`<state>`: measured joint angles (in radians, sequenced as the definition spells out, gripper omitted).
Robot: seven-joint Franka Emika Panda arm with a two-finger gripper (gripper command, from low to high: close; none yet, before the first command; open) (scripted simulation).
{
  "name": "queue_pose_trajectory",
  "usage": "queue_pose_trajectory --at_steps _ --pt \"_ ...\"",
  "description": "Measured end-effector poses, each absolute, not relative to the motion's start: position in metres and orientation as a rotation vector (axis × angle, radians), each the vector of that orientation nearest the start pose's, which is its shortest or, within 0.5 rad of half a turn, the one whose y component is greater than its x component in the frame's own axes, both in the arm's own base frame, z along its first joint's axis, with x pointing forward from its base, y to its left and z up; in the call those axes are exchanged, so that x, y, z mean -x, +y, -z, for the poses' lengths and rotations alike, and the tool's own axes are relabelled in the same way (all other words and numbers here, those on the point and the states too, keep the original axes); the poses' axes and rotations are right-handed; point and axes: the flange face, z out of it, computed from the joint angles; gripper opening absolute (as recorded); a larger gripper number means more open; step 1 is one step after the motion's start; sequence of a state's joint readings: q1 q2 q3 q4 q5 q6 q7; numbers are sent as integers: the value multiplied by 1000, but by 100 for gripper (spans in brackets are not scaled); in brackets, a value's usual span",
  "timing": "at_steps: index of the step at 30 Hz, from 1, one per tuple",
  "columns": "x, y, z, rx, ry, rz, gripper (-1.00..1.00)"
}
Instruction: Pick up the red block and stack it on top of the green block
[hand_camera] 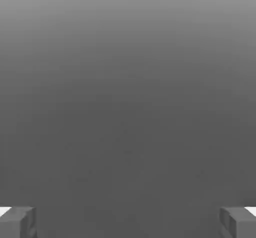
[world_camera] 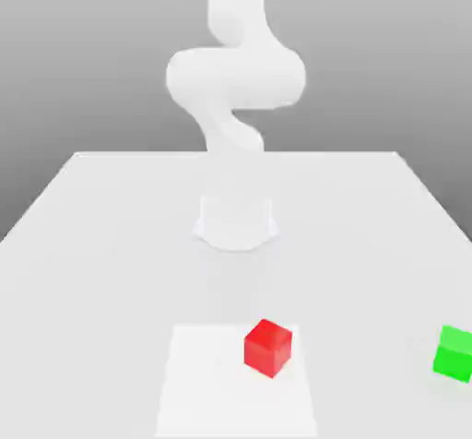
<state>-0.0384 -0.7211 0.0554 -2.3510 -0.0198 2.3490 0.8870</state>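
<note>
My gripper is wide open, empty — its two fingers stand well apart with plain grey between them. The table gives me bare room to the exterior view's left, and its far edge runs behind my arm. The red block sits on the near side, over the white patch, close to that patch's right edge. The green block is well apart from it, at the exterior view's far right — bare tabletop lies between the two.
</note>
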Motion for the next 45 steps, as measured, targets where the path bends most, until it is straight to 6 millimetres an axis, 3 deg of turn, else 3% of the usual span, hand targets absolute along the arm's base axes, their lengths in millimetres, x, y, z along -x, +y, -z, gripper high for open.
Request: queue_pose_trajectory --at_steps 4,9,12,15,19,30,31,38,45 --pt "-422 26 -563 2524 1336 800 0" --pt "-443 30 -438 2540 1575 579 0" --pt "-438 31 -362 2523 1720 424 0" --pt "-419 35 -288 2481 1867 244 0" --pt "-384 47 -219 2410 2006 36 0" --pt "-379 47 -151 2384 2039 3 0" --pt "-378 46 -146 2387 2039 1 -100" --pt "-378 46 -145 2386 2038 3 -100" --pt "-382 47 -185 2377 2039 9 -100"
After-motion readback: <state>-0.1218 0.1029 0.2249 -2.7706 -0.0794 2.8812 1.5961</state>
